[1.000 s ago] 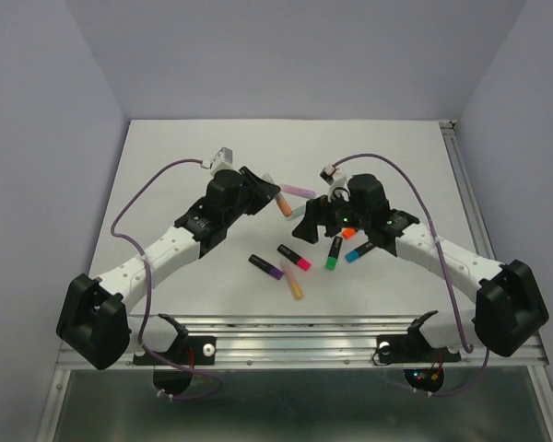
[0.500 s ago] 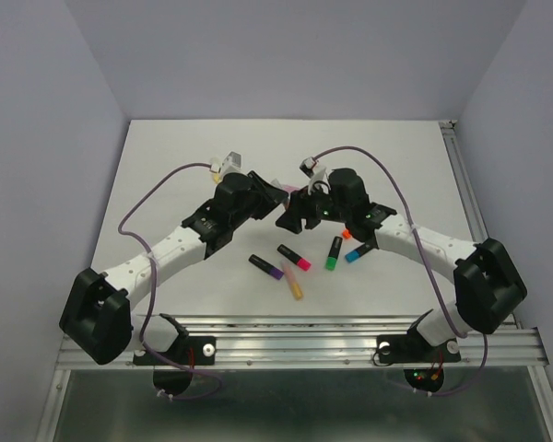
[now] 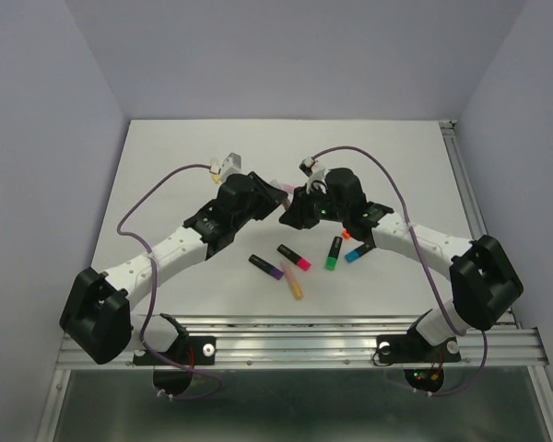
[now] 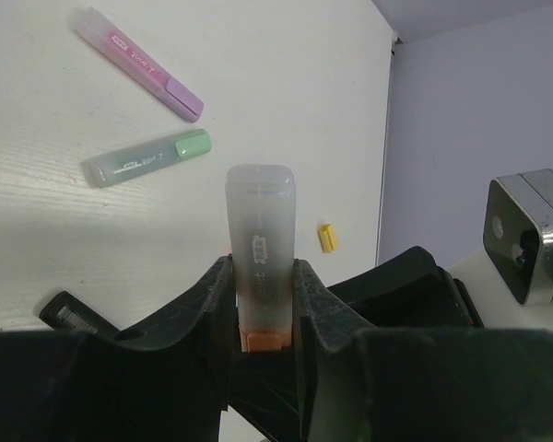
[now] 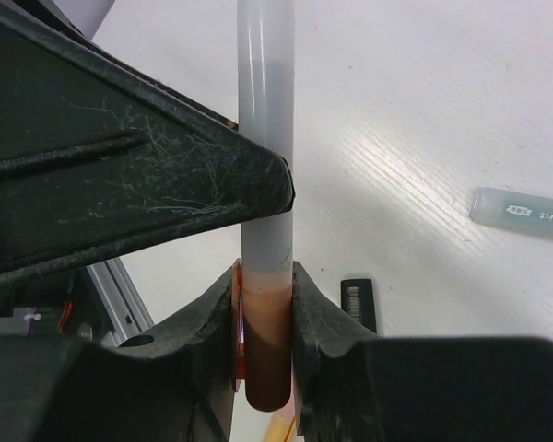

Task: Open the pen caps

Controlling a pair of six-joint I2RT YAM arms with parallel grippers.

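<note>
A pale grey pen (image 4: 260, 221) with an orange pen cap (image 5: 265, 350) hangs between both grippers above the table's middle. My left gripper (image 4: 263, 276) is shut on its barrel (image 5: 265, 110). Shut on the orange cap, my right gripper (image 5: 265, 304) sits just below the left fingers (image 5: 120, 184). In the top view the left gripper (image 3: 275, 195) and right gripper (image 3: 293, 210) meet and hide the pen. Capped pens lie nearer the bases: purple-capped (image 3: 265, 266), pink-capped (image 3: 295, 257), green-capped (image 3: 334, 252), blue-capped (image 3: 357, 251), and a yellow-orange one (image 3: 293, 285).
Beyond the grippers lie a pink pen with a purple cap (image 4: 138, 64), a grey pen with a green cap (image 4: 147, 158) and a small loose yellow cap (image 4: 327, 238). A small orange piece (image 3: 347, 234) lies by the right arm. The metal rail (image 3: 304, 336) runs along the near edge.
My right gripper swung left to the pen in my left gripper and went from open to shut on its orange cap. The left arm shifted slightly right.
</note>
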